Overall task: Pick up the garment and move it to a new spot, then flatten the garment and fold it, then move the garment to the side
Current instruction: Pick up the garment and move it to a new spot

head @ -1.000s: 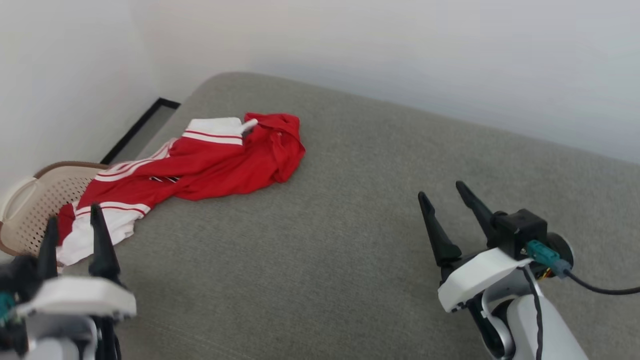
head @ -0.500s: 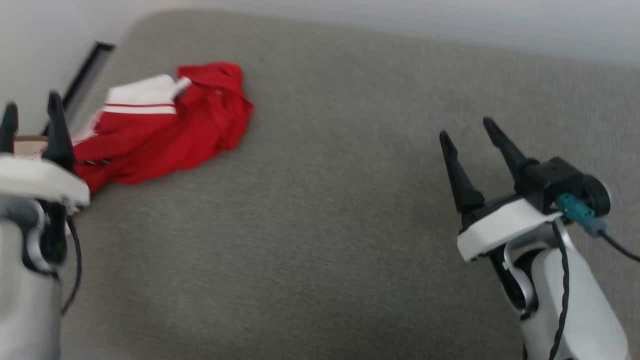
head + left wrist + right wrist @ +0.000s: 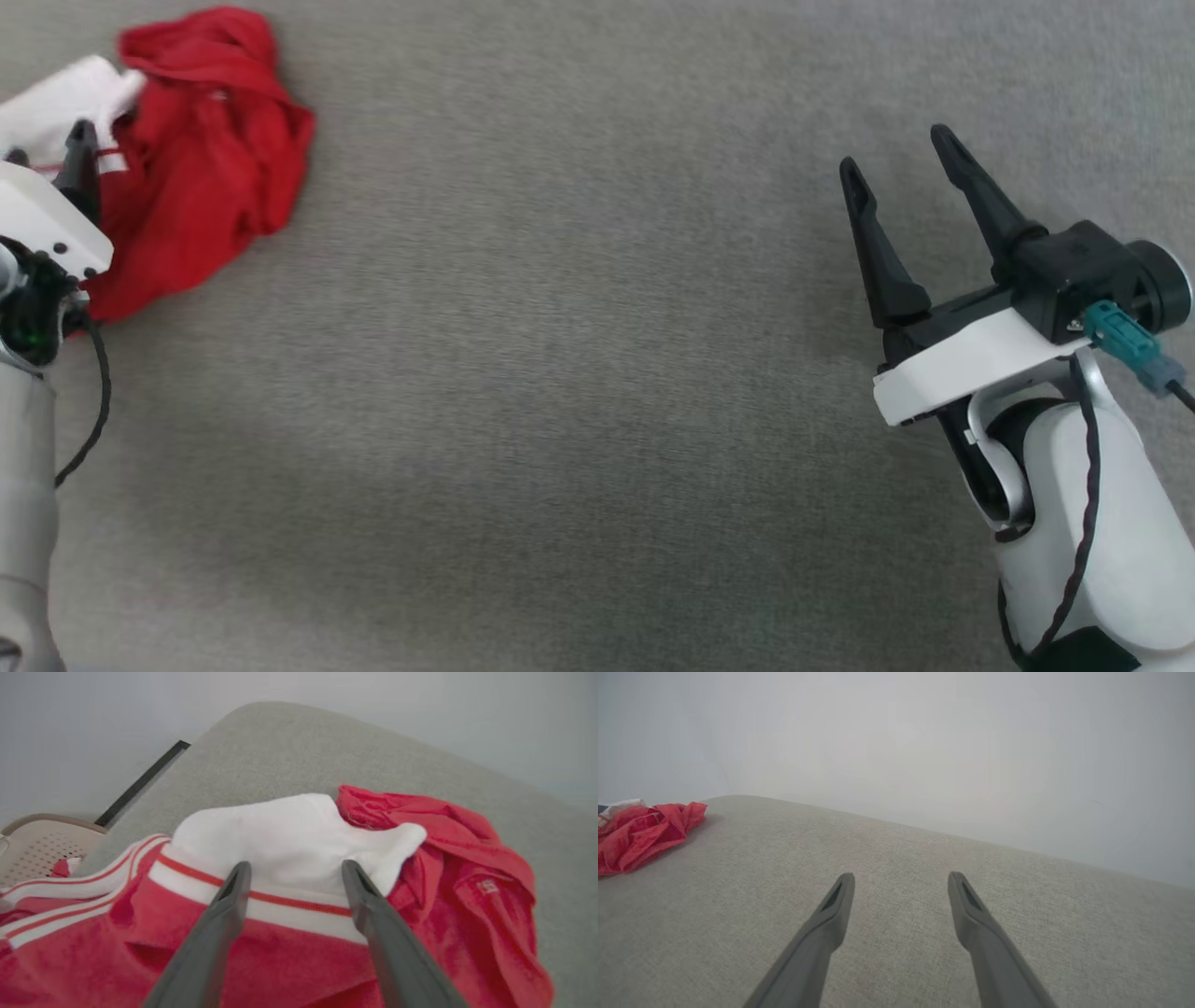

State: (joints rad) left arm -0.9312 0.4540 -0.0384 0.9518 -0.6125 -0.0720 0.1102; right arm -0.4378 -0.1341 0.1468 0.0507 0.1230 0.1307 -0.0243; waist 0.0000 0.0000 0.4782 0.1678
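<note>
Risk is judged to lie chiefly in a shallow or off-centre pinch. The thin bright-red sports jersey with white sleeves [image 3: 201,168] is bunched in loose folds near the far left corner of the grey upholstered surface [image 3: 579,373]. If only a single layer of the white sleeve [image 3: 289,830] is caught, the cloth could slip free on lifting, or the rest could be dragged along as a twisted rope. One end of the jersey appears to trail off the edge towards a beige perforated plastic basket [image 3: 42,844], so a snag on its rim could be expected if the lift is kept too low. A press made too deep could also pinch the upholstery together with the cloth.

The left gripper [image 3: 295,868] is held close over the jersey, its two dark fingers pointed along the sleeve with the striped cuff trim [image 3: 280,900] seen between them. Its jaws are spread wide and nothing is gripped; whether the cloth is touched cannot be told. The right gripper [image 3: 896,154] is held well apart from the jersey, over bare upholstery on the right. Its fingers are angled up and slightly left in the head view, its pale forearm is bent beneath it, and its jaws are likewise wide apart and empty
</note>
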